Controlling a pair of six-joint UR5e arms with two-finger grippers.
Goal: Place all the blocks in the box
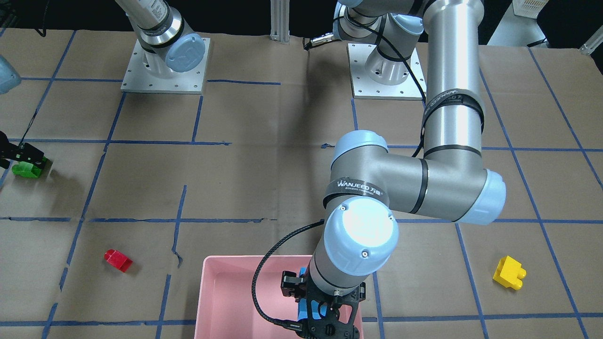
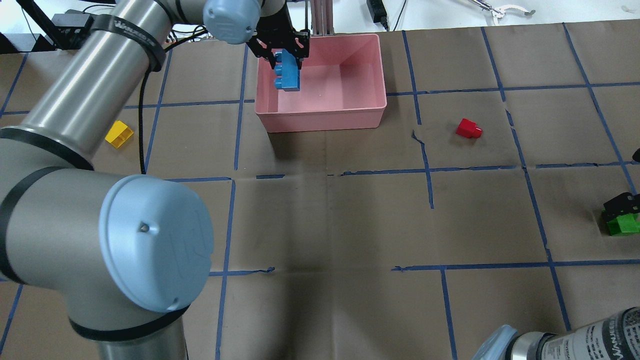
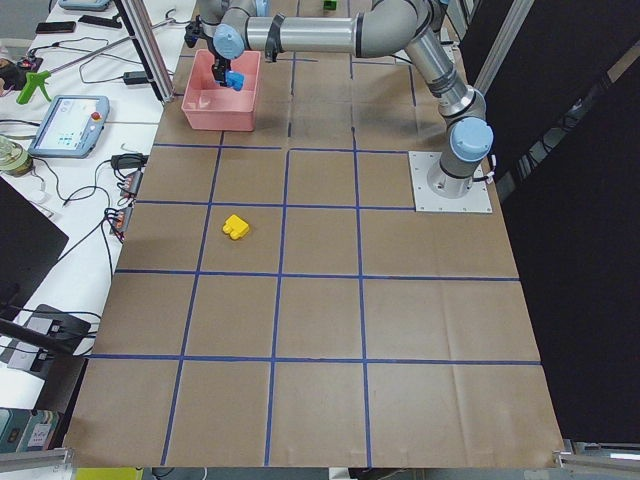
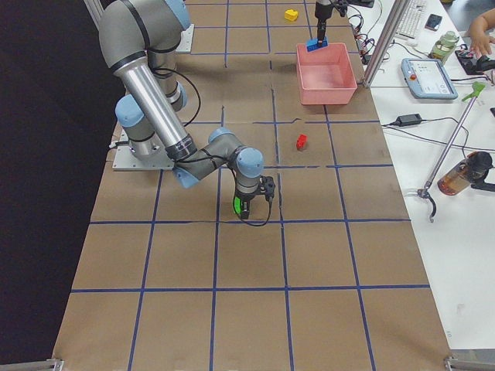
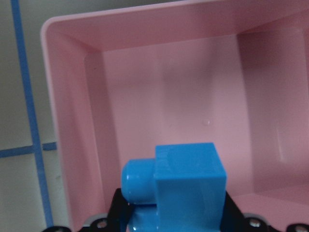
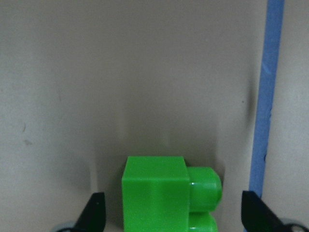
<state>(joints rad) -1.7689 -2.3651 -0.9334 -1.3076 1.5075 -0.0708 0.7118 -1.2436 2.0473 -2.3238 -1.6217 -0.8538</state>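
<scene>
— Left to right in the overhead view, where do the bricks lie?
— The yellow brick (image 2: 119,134) lies on the counter (image 2: 325,225), well apart from either arm. Next, the left end effector (image 2: 286,54) pinches the blue brick (image 2: 288,76), holding it over the pink box (image 2: 320,119) near its left wall.
— And past the box?
— The red brick (image 2: 468,128) sits alone. Far right, the green brick (image 2: 620,225) rests on the counter between the right end effector's (image 6: 175,217) spread fingers (image 6: 94,212), touching neither.
</scene>
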